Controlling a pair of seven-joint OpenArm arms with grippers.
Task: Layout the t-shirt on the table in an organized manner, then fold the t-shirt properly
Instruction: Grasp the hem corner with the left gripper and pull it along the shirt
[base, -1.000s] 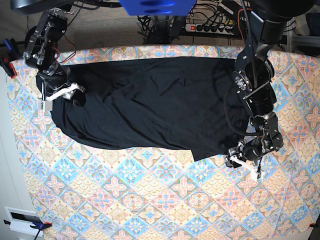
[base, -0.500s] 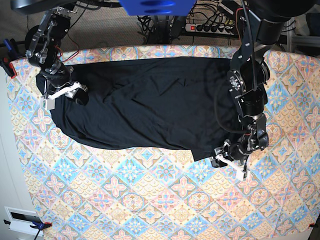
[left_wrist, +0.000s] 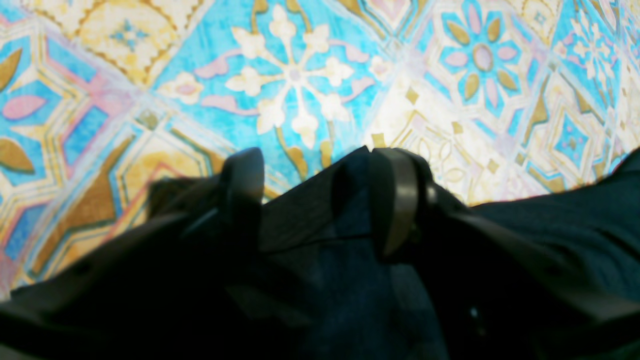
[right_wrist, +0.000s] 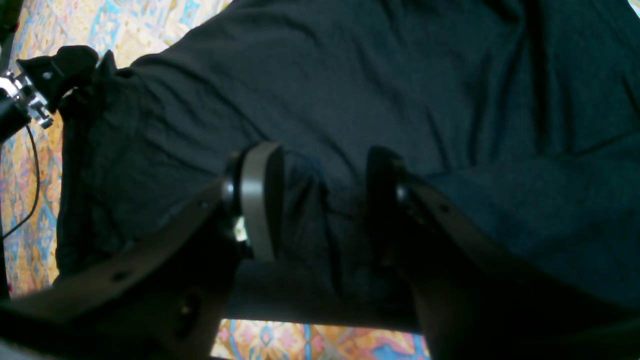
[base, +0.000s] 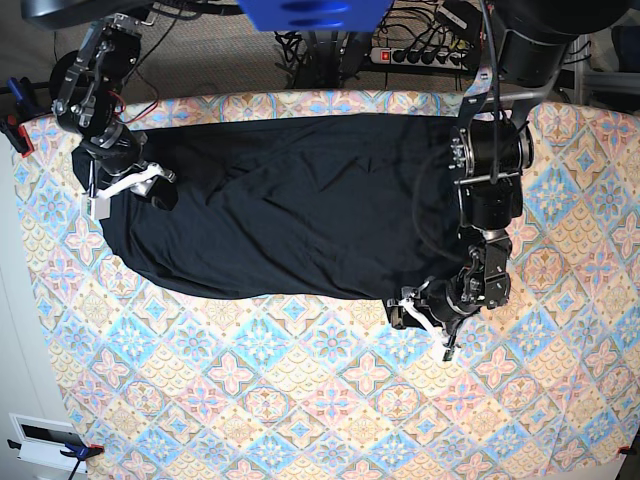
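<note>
Black t-shirt (base: 290, 205) spread wide across the far half of the patterned surface (base: 300, 400), long axis running side to side in the base view, near edge curving in a loose arc, a few soft creases through the middle. One short corner of cloth jutting toward the near side at the base view's right, by the left claw (base: 425, 318).

Left claw low over that corner, at the hem's edge. From the left wrist view: two dark fingers (left_wrist: 395, 200) set apart with a peak of black fabric rising between them — cloth lying on the tiles, not yet pinched, blue and cream medallions bright just beyond. Moving in on the t-shirt at this corner, jaws part open around the loose fabric.

Right claw (base: 125, 188) at the opposite end, on the base view's left, raised above the cloth near the far left corner of the surface. From the right wrist view: a pale-padded finger (right_wrist: 257, 200) and a dark one standing apart above a fold — fabric lying below them, the rest of the shirt stretching away smooth and dark. Part open, holding nothing. Left claw's tip visible at that view's upper left edge, at the shirt's far corner.

Power strip (base: 420, 55) and tangled cables on the floor beyond the far edge.
</note>
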